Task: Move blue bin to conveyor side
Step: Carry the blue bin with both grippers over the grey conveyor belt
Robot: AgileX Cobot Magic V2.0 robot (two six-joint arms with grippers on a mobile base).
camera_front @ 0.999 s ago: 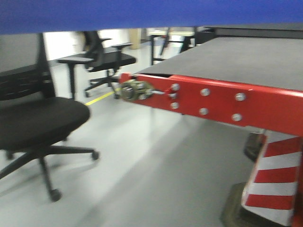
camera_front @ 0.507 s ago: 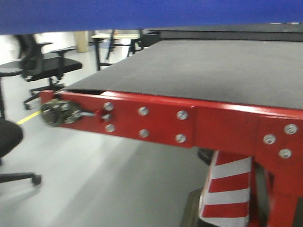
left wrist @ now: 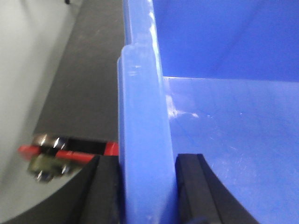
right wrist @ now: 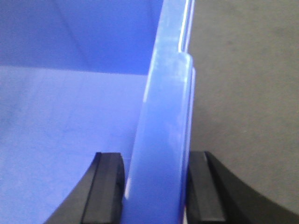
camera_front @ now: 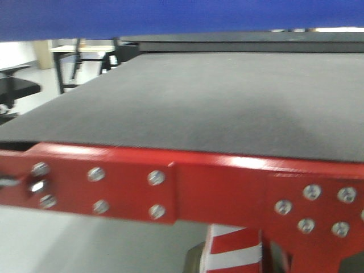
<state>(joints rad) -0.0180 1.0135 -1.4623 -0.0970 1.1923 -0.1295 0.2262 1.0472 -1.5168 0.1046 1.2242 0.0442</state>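
Bin [left wrist: 233, 140] hangs between both claws, blue underside across top of front view, above conveyor [camera_front: 216, 102] belt level. Left claw [left wrist: 145, 186] clamped tight on bin's left wall, one finger inside, one outside. Right claw [right wrist: 156, 186] pinches right wall likewise. Belt lies outside right claw; red edge [left wrist: 70, 151] just outside left claw.

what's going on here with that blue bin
A two-armed robot is holding the blue bin up. The left gripper and right gripper each have their jaws shut on one of its side walls. The conveyor shows just outside both walls, and its red front edge is close to the front camera. The bin looks raised above the belt, not set down yet.
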